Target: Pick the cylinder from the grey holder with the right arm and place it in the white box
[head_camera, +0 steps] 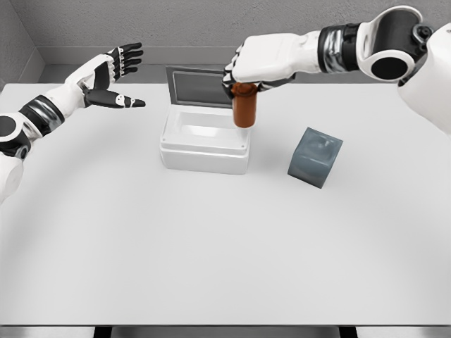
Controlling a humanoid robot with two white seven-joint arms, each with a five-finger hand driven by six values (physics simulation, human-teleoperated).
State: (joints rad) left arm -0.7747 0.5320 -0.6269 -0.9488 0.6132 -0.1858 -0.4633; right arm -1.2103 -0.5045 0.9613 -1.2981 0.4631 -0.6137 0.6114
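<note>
We take the white box (pixel 204 144) as our landmark: it sits on the table (pixel 211 260) with its lid (pixel 199 86) tipped up at the back, and the brown cylinder (pixel 244 107) hangs upright over its right-hand rim, more above the edge than above the middle of the cavity. Our right hand (pixel 255 69) has its fingers clamped around the cylinder's top end, so the lower body dangles free below the grip. The grey holder (pixel 315 157) stands to the right of the box, apart from it, with its socket empty. We judge the cylinder to be rigid, smooth-walled and fairly light, the sort of thing that could slide or pivot in a high grasp, so we would keep the hold firm and the axis vertical. Holding it at the top suits lowering it into the box, though we reckon it needs shifting leftward first to clear the rim. Our left hand (pixel 113 83) hovers left of the box, fingers spread and holding nothing.
</note>
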